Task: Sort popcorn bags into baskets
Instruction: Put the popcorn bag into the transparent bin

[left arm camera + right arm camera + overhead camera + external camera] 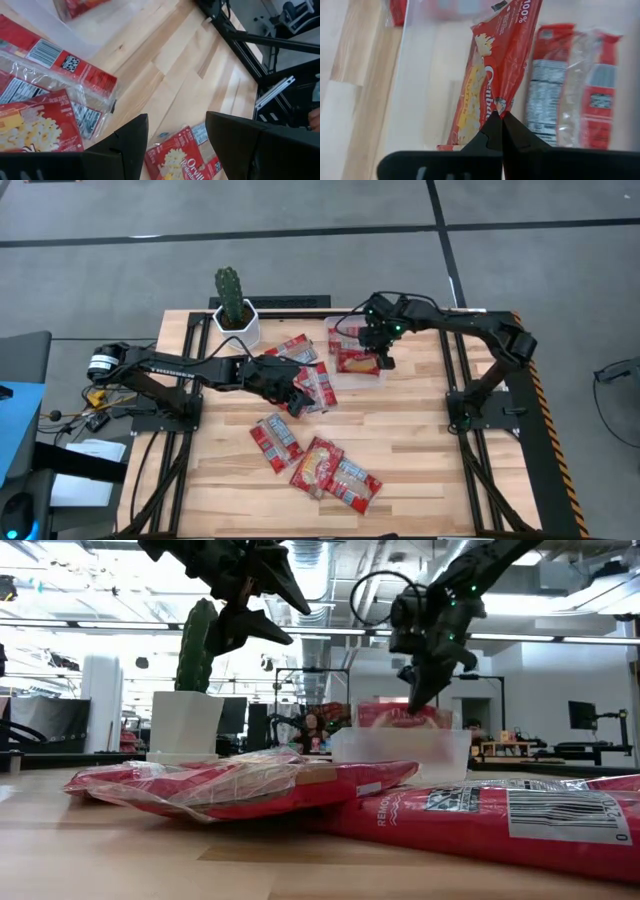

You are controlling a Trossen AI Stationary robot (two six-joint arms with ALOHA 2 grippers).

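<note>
My right gripper (384,358) is over the clear tray (334,321) at the table's far middle, shut on a red popcorn packet (357,362). A second packet (570,85) lies flat in the tray. My left gripper (296,396) is open and empty, raised above two packets (314,385) lying at the table's middle. In the left wrist view these packets lie off to the left, and a packet of the near group shows between its fingers (125,145). Another packet (292,349) lies near the pot, and three more (316,465) lie flat toward the near edge. My right gripper pinches the packet's long side between its two fingertips. The fingers (420,690) come from above, slanting down. The packet hangs below them, tilted, with its picture side showing; its lower part (400,720) is inside the tray's walls.
A white pot with a green cactus (236,315) stands at the far left of the table, close to the tray and the left arm. Black frame rails run along both side edges (455,380). Bare wood lies at the right and near left.
</note>
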